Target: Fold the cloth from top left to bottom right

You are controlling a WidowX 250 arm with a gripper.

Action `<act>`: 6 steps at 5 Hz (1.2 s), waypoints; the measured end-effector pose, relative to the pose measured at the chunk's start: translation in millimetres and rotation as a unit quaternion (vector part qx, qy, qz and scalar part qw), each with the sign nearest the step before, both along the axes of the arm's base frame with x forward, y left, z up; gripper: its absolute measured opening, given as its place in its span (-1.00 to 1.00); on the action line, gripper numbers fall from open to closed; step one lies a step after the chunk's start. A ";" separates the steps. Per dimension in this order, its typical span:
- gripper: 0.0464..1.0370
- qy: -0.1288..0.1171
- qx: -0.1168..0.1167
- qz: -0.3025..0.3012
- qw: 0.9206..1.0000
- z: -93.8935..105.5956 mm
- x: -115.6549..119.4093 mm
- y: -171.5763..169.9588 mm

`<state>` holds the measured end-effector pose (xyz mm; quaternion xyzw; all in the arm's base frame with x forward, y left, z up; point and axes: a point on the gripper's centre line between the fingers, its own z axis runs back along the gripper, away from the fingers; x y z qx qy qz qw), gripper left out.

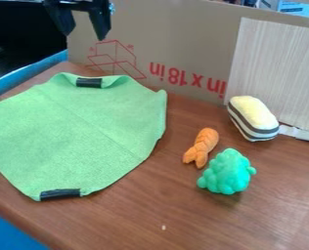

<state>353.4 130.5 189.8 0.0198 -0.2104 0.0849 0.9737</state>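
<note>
The gripper [85, 31] hangs at the upper left of the camera view, above the cloth's back edge and apart from it. Its two fingers are spread open with nothing between them. The green cloth [85, 132] lies spread on the left part of the table, with a faint diagonal crease across its middle. Black tape strips mark its back edge, its front edge and its left side. The back edge and the right corner are slightly raised.
Right of the cloth lie an orange toy [201, 148], a green bumpy toy [228, 172] and a yellow, striped toy [253, 118]. A cardboard panel [183, 44] stands along the back of the wooden table [183, 215].
</note>
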 end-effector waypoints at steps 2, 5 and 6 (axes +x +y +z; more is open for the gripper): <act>0.93 -0.017 -0.004 -0.023 1.000 -29.2 18.4 12.3; 0.93 -0.043 0.000 -0.080 0.996 -68.4 53.0 62.3; 0.93 -0.060 0.014 0.023 0.998 -85.9 50.3 77.7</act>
